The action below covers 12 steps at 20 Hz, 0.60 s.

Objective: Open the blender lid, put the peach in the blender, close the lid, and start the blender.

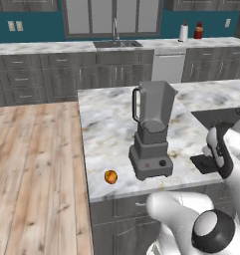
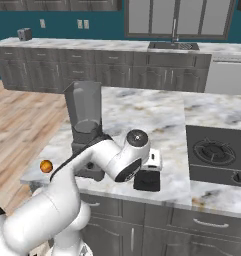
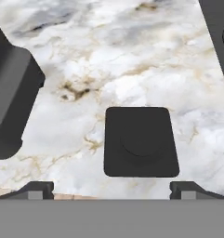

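The blender (image 1: 152, 130) stands on the marble island, its jar uncovered at the top. The blender lid (image 3: 140, 142), a dark squarish cap, lies flat on the counter just right of the blender base (image 3: 11, 102). My gripper (image 3: 111, 189) hovers right above the lid, open, with one fingertip on each side and nothing between them. From the right base view, the gripper (image 2: 151, 169) points down at the lid (image 2: 147, 181). The peach (image 1: 110, 177) rests near the counter's front edge, left of the blender; it is also seen as the peach (image 2: 46, 166).
A black cooktop (image 2: 217, 152) is set into the counter right of the lid. The island's front edge (image 1: 141, 191) runs close below the blender and peach. A sink (image 1: 116, 44) and bottles (image 1: 190, 32) stand on the far counter.
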Available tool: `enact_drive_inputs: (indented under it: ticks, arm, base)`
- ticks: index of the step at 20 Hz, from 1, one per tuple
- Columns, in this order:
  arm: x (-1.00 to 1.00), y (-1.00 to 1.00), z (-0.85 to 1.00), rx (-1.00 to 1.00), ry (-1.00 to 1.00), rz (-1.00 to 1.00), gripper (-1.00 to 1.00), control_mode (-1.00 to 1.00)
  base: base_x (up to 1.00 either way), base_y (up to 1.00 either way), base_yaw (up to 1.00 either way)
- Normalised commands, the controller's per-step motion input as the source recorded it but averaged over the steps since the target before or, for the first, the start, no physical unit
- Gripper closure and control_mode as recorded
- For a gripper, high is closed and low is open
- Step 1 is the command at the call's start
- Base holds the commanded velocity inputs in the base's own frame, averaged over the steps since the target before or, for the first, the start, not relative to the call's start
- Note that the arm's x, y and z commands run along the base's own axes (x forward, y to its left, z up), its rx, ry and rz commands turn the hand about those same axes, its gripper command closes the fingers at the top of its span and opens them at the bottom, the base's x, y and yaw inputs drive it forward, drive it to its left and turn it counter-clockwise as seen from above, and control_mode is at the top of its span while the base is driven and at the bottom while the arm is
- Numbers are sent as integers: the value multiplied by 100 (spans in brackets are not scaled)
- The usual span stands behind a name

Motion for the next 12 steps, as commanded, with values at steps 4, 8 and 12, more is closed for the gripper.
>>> enact_drive_inputs:
  ticks: [4, 8, 12]
  arm:
    - [-91, 34, 67, -4, -12, 0, -100, -100]
    - [-65, 79, 61, -20, -4, 0, -100, -100]
    - [-39, 100, 50, -22, -7, 0, -100, -100]
  base:
    - [0, 0, 0]
    - [0, 0, 0]
    - [0, 0, 0]
